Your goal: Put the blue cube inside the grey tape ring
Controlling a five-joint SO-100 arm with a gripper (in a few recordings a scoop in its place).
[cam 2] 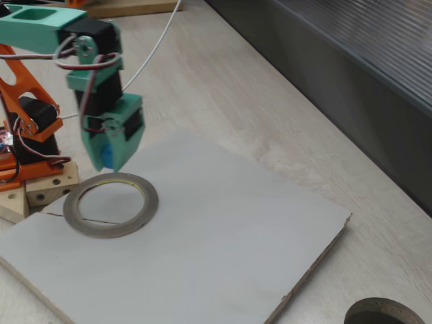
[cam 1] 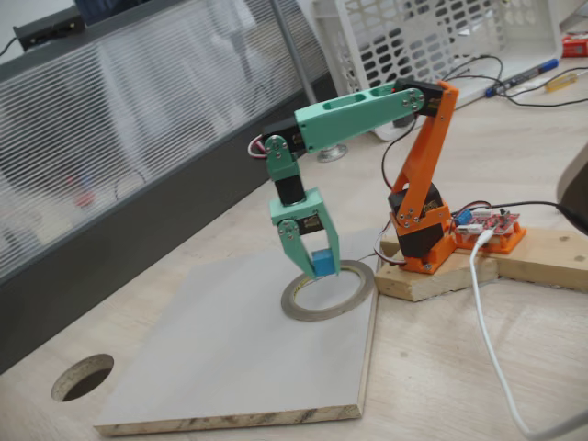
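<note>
Pincer (cam 1: 317, 260) pinching blue cube (cam 1: 322, 263), hanging tip-down just over grey tape ring (cam 1: 328, 290) opening, likely lined up to drop it inside.

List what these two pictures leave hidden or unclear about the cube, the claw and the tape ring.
- Blue cube: mostly covered by the claw in both fixed views; it hangs clear of the grey tape ring.
- Ring's far rim: hidden behind the claw in a fixed view.
- Round hole: cut off by the bottom edge.
</note>
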